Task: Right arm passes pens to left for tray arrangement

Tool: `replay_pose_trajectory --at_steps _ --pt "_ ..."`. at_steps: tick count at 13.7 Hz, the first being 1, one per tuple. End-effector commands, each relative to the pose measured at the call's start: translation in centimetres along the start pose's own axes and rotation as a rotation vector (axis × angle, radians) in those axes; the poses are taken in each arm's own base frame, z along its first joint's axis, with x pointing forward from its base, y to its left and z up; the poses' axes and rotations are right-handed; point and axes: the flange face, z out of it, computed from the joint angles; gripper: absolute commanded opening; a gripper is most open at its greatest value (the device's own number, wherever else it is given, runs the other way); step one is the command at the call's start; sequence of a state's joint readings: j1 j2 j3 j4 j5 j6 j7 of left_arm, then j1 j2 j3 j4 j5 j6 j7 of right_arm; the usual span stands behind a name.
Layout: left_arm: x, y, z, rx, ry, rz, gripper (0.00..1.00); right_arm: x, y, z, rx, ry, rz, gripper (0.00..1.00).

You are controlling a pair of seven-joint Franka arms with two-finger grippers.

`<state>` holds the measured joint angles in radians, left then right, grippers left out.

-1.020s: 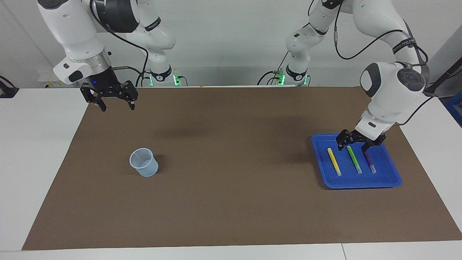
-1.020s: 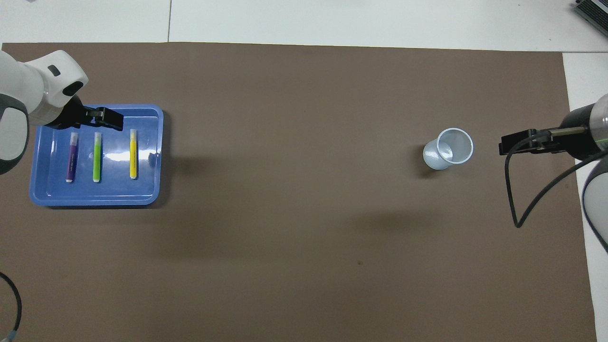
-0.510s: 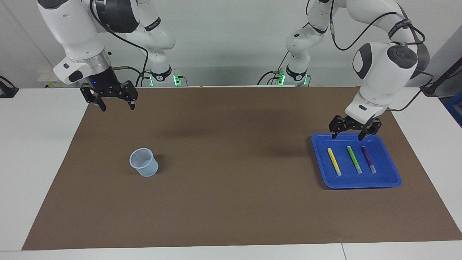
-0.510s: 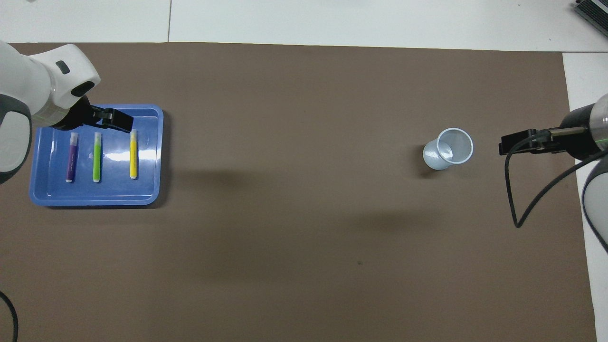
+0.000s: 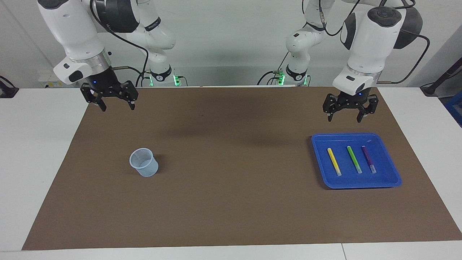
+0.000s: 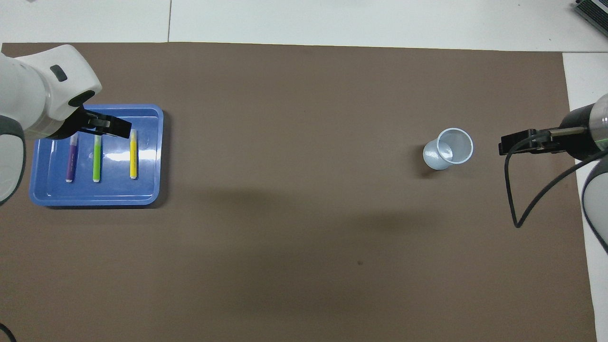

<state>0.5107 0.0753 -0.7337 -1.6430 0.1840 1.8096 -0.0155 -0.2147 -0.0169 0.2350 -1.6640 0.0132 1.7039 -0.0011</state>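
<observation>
The blue tray [image 5: 355, 185] lies on the mat toward the left arm's end of the table. The yellow pen [image 5: 334, 161], green pen [image 5: 354, 159] and purple pen [image 5: 368, 159] lie side by side in it, apart from each other. My left gripper [image 5: 344, 119] is open and empty, raised well above the tray. In the overhead view it [image 6: 118, 128] covers the pens' ends in the tray [image 6: 95, 195]. My right gripper [image 5: 118, 108] is open and empty. It waits in the air over the mat's edge at the right arm's end.
A small translucent bluish cup [image 5: 144, 163] stands upright on the brown mat toward the right arm's end, and also shows in the overhead view [image 6: 449, 149]. White table surrounds the mat [image 5: 231, 202].
My left gripper has risen higher above the tray with nothing in it, leaving the three pens where they lay. The right arm has not moved.
</observation>
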Motion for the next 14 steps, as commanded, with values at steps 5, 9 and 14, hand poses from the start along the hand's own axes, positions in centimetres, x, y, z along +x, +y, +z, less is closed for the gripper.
replay_pose_trajectory --at_steps 5,9,14 --pt "-0.3 -0.3 0.2 0.014 -0.008 -0.003 1.00 -0.7 -0.3 -0.2 -0.004 -0.004 -0.022 1.00" --pt "-0.3 0.0 0.2 0.014 -0.009 0.002 1.00 -0.6 -0.3 -0.1 -0.004 -0.001 -0.022 1.00" --pt "-0.2 6.1 -0.9 0.018 0.015 0.103 1.00 -0.6 -0.3 -0.1 -0.004 -0.001 -0.022 1.00"
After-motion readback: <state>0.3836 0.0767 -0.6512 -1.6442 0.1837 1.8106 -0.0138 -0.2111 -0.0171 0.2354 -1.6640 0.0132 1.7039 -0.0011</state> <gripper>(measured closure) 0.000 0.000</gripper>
